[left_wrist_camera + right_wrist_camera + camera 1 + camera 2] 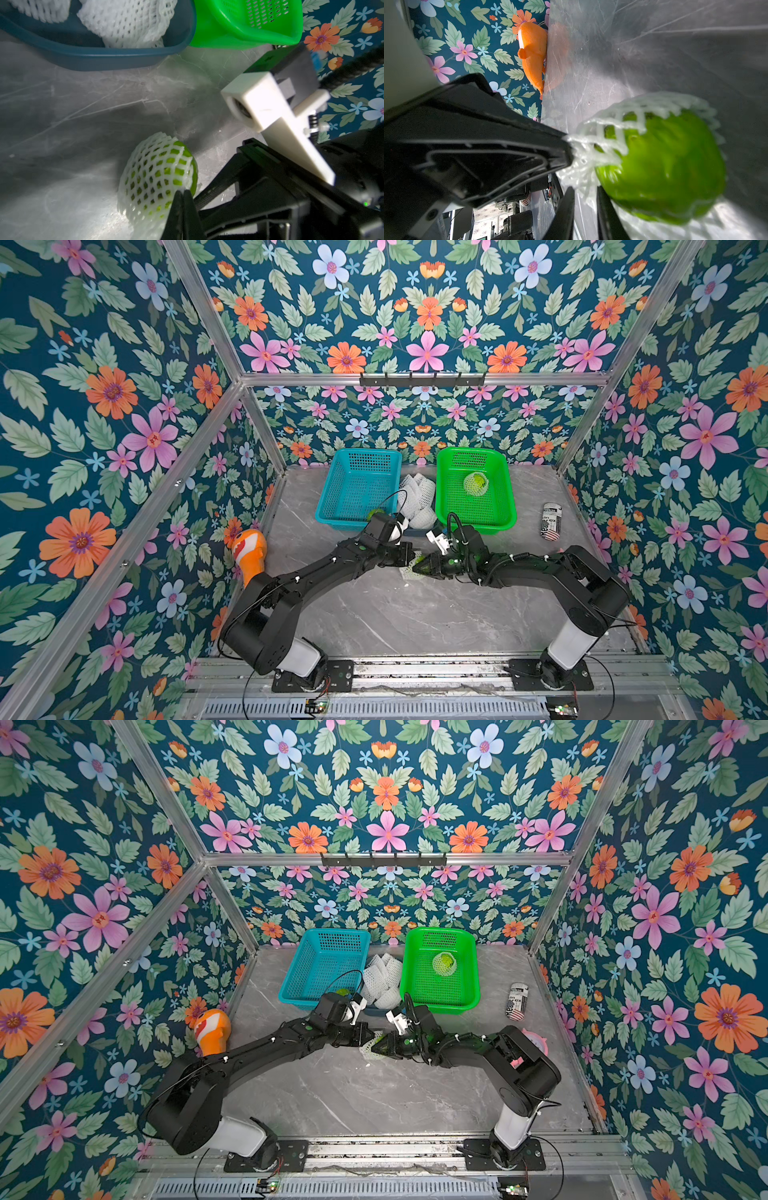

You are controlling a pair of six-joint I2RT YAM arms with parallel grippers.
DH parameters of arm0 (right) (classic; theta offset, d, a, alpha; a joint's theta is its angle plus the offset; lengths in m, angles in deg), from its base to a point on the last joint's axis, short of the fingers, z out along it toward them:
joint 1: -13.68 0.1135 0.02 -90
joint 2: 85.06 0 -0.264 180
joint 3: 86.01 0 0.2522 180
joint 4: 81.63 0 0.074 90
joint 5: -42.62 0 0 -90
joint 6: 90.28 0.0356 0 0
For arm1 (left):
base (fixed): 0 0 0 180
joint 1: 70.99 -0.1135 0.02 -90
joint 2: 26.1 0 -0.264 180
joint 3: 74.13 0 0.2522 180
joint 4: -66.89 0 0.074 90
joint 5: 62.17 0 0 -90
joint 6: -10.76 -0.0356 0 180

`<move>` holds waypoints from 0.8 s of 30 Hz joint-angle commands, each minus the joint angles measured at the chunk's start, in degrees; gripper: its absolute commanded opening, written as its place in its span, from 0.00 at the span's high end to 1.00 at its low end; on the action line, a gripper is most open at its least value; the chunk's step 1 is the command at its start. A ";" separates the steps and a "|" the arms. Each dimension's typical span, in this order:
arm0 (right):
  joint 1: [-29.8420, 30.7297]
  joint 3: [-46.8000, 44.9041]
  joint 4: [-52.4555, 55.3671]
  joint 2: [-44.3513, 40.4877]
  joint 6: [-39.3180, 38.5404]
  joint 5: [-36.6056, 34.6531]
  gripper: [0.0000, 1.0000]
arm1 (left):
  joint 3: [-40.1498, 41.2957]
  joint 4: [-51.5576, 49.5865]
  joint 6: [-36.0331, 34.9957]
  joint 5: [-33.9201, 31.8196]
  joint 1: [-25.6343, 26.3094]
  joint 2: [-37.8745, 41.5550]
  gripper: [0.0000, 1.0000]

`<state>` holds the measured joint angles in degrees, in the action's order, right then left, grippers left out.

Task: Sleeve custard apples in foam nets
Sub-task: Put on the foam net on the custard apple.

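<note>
Top views: bright, even, sharp. Wide-angle bows the rails [124,539] at the edges, and shadows on the table [395,614] are soft. Right wrist: apple [664,166] smeared, glare on the table beside it. Left wrist: dim, hot patch by the apple, white mount [270,116] blown out.

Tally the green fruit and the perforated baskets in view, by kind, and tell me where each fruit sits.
Green fruit: 3. One netted in the green basket, one part-netted outside the baskets, one partly hidden in the blue basket.
Perforated baskets: 2, the blue and the green.
Total: 5
</note>
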<state>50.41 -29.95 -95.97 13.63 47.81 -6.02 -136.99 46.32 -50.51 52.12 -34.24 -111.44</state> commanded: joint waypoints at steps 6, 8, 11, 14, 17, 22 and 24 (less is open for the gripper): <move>-0.17 -0.60 -0.84 -1.21 1.75 -1.61 0.75 | 0.33 1.27 0.05 -0.23 -0.10 0.51 0.78; -0.44 -0.64 -0.44 -2.14 1.66 -1.91 0.75 | 0.10 1.10 0.01 -0.40 -0.10 0.47 0.73; -1.07 -0.76 0.50 -3.11 1.38 -2.06 0.75 | -0.03 1.19 0.01 -0.64 -0.11 0.31 0.71; -1.44 -0.96 2.25 -6.09 0.56 -2.50 0.75 | 0.17 1.26 -0.25 -1.09 -0.13 0.18 0.69; -1.69 -1.18 3.60 -7.29 -0.17 -3.16 0.77 | 0.06 1.36 -0.17 -1.00 -0.10 -0.14 0.73; -1.73 -1.52 5.43 -8.74 -0.89 -4.29 0.78 | 0.32 1.61 -0.17 -1.10 -0.13 -0.08 0.73; -1.72 -1.63 6.30 -9.25 -1.45 -4.85 0.78 | 0.15 1.62 -0.21 -0.94 -0.16 -0.03 0.73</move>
<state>48.71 -31.44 -91.25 5.09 47.55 -9.67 -136.75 47.13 -49.89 51.62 -34.24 -111.55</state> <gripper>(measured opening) 0.221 0.271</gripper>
